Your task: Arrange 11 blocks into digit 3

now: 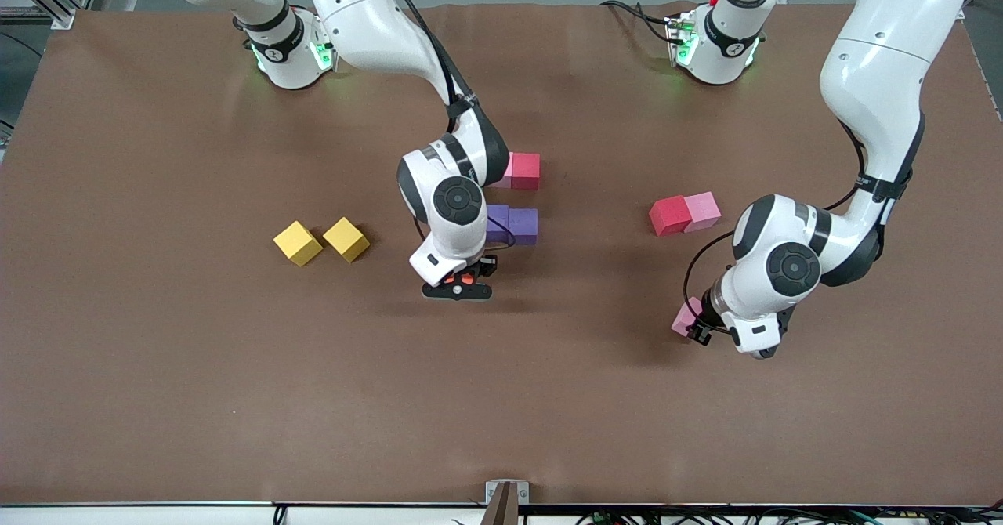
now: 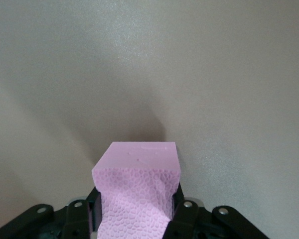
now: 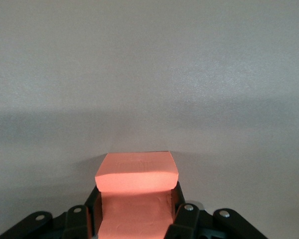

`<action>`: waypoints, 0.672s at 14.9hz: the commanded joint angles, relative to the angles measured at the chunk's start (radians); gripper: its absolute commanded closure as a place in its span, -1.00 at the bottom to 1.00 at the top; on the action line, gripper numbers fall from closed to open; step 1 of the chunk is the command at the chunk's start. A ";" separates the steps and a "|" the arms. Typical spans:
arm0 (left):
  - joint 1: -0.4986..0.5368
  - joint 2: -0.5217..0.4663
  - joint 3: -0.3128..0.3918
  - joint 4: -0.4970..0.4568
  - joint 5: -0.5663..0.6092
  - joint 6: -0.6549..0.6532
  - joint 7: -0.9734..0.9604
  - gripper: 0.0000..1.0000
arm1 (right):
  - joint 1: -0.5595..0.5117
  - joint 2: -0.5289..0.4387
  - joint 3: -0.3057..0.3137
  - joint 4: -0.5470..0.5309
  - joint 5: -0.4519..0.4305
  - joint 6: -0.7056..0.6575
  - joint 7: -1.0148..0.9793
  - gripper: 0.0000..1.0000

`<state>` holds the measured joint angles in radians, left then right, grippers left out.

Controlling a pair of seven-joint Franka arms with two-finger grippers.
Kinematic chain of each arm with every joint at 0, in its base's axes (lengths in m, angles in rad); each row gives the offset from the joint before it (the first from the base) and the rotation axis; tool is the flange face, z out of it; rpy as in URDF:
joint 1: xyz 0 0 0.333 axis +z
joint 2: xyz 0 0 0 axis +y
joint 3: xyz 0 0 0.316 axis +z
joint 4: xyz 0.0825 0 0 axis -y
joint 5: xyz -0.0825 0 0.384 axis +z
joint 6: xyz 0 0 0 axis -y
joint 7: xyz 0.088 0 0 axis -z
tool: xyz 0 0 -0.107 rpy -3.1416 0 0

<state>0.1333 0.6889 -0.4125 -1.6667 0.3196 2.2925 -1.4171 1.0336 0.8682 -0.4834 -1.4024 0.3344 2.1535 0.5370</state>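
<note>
Left gripper (image 1: 693, 327): clamped on a pink block (image 2: 137, 191), low over bare table (image 1: 235, 400).
Right gripper (image 1: 461, 280): pinching an orange block (image 3: 136, 191), just over the table beside the purple blocks (image 1: 513, 225).
Figure: barely begun; pairs lie well apart.
Risk: you squash the soft foam, so each cube may spring askew on release and leave gaps.

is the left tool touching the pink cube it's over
Touching. The left wrist view shows the left tool with its fingers pressed against both sides of the pink cube, pinching the foam in between them.
</note>
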 commanded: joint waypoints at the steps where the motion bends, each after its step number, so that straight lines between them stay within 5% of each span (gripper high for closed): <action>1: 0.005 0.009 -0.003 0.013 -0.010 -0.005 0.009 0.35 | 0.011 -0.032 -0.003 -0.050 -0.005 0.002 -0.006 0.93; 10: 0.003 0.009 -0.003 0.013 -0.008 -0.005 0.006 0.35 | 0.014 -0.032 -0.003 -0.040 0.011 0.012 0.000 0.93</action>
<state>0.1333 0.6890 -0.4122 -1.6667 0.3196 2.2925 -1.4171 1.0336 0.8678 -0.4836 -1.4025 0.3362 2.1549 0.5373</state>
